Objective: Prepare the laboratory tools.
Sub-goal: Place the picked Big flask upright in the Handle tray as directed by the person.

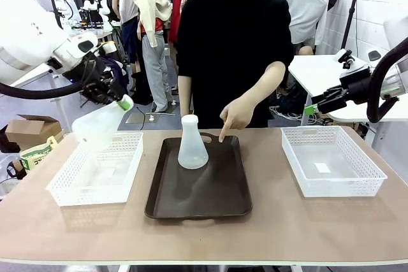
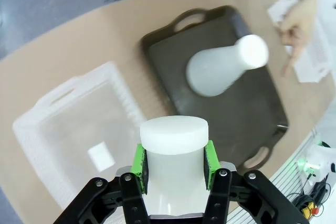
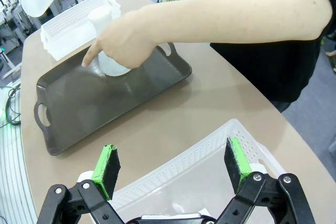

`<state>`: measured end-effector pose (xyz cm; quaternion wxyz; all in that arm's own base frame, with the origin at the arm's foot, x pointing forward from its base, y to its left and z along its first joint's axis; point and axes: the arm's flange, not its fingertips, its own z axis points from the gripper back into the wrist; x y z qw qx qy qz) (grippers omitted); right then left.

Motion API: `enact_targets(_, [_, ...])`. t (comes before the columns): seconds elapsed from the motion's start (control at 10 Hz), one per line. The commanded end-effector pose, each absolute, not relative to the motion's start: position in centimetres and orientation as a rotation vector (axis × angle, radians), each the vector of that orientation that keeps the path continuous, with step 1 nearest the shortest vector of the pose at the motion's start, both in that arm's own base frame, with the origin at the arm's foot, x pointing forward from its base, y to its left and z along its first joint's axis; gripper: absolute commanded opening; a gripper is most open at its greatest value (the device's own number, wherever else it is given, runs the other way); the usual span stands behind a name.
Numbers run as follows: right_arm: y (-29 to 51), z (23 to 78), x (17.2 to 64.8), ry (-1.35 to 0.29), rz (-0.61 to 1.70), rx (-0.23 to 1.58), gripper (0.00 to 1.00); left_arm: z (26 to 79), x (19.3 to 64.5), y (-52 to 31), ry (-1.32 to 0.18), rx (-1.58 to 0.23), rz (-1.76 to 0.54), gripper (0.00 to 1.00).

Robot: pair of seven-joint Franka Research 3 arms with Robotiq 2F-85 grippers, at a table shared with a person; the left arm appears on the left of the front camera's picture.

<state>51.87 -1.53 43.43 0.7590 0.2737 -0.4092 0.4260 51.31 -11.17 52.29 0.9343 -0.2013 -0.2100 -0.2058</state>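
The left gripper [image 2: 173, 163] is clamped on the neck of one flask [image 1: 99, 127], its green pads [image 2: 139, 162] pressed to either side just under the rim. In the front view this flask hangs tilted in the air, neck toward 1 o'clock and wide base toward 7 o'clock, above the far edge of the left basket [image 1: 95, 186], clear of the counter [image 1: 280, 221]. In the left wrist view the flask's round white mouth [image 2: 173, 135] faces the camera between the fingers, with the left basket blurred at 9 o'clock of it.

The second flask [image 1: 192, 144] stands upright in the far half of the dark brown tray [image 1: 197, 205], which lies at the middle of the counter between the two baskets. The person's hand [image 1: 234, 116] points an index finger down at the tray's far rim, just at 3 o'clock of the standing flask. In the right wrist view that hand [image 3: 123, 43] reaches across in front of the flask [image 3: 107, 66], whose base shows beneath it.

The right gripper [image 1: 309, 107] is held in the air at the far right, above and beyond the right basket [image 1: 331, 179], well apart from the tray. Its jaws stand wide open with nothing between them; in its own wrist view the green pads [image 3: 107, 163] sit far apart over the tray-side wall of the right basket [image 3: 178, 174].
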Motion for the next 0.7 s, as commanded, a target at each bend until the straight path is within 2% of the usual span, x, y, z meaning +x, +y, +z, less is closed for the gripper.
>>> enact_targets(0.0, [-1.6,43.3,51.8,-0.884,0.934,0.595,1.0,54.4,48.2,-12.4,-0.574,-0.618,-0.576,0.0])
enact_targets(0.4, [-1.6,43.3,51.8,-0.884,0.934,0.595,1.0,55.5,44.9,-16.9,-0.834,-0.978,-0.849,0.0])
enact_targets(0.6, [-1.6,43.3,51.8,-0.884,0.934,0.595,1.0,53.6,44.6,-19.1,-1.056,-1.081,-1.031,0.0])
